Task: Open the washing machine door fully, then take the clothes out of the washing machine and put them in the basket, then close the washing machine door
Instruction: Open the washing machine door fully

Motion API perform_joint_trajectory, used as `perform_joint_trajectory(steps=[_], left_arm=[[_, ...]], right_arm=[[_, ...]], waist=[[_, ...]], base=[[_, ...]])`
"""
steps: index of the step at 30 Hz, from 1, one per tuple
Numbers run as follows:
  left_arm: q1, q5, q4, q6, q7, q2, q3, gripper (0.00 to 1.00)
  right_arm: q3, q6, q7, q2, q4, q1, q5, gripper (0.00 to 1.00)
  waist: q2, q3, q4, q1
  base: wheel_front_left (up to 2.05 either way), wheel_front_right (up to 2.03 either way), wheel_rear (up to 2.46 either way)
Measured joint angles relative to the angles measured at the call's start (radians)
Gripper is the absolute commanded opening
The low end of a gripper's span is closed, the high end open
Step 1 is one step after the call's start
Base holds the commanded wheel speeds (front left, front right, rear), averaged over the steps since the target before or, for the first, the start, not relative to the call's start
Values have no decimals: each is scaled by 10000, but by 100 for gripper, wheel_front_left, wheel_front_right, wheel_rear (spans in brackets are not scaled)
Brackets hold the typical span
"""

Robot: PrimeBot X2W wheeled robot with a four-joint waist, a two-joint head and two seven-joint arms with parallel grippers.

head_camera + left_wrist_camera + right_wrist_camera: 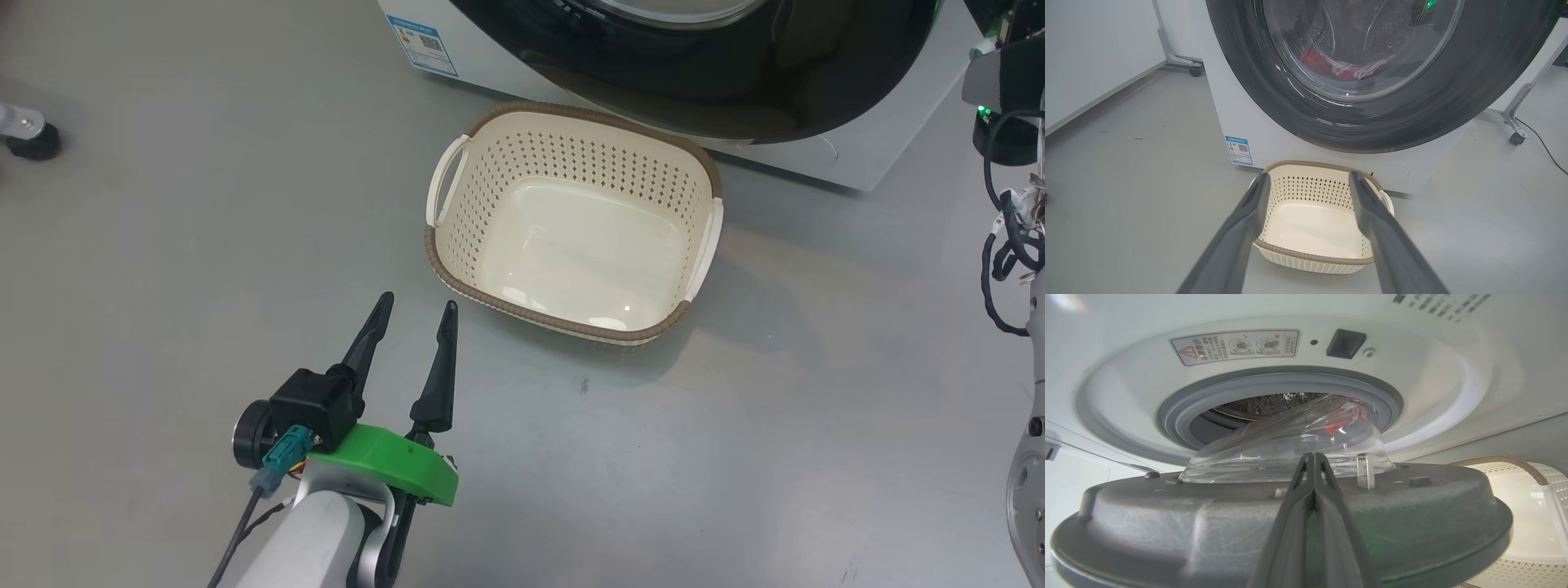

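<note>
Black gloss rim, clear glass bowl: door (1474, 90). Part-open, swung off the machine (1237, 122), with the grey gasket (1180, 412) exposed behind it. I judge it stiff, hinged, fairly heavy and slick on the gloss. I would push on its grey inner face or hook the rim edge, never the glass.

Right gripper (1313, 457): fingers pressed together, holding nothing, lying across that inner face with the tips at the foot of the bowl. I cannot confirm contact.

Red and red-and-white cloth: clothes (1347, 71). Low in the drum (1257, 404), seen through the glass. Soft, light and limp, likely to trail and snag on the gasket. I would pinch a raised fold at mid-heap, one garment at a time.

Cream perforated plastic, brown rim: basket (563, 317). On the floor (163, 286) just before the machine, nothing in it. Light, and may skid if bumped.

Left gripper (417, 300): fingers apart, empty, above the floor near the basket's near-left corner.
</note>
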Motion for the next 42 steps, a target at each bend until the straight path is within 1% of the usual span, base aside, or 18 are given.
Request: perform_joint_trajectory(steps=[13, 24, 42], left_arm=[[-18, 2, 153, 40, 0, 2, 21, 100], [40, 8, 339, 69, 0, 2, 35, 100], [349, 261, 510, 69, 0, 6, 228, 100]], right_arm=[[119, 0, 861, 63, 646, 317, 290, 0], [42, 0, 1452, 393, 1074, 1007, 834, 0], [15, 0, 1883, 938, 1361, 1810, 1409, 0]], waist=[[0, -522, -104, 0], [0, -1133, -96, 0], [0, -1928, 93, 0]], base=[[0, 0, 0], [0, 0, 0], [0, 0, 0]])
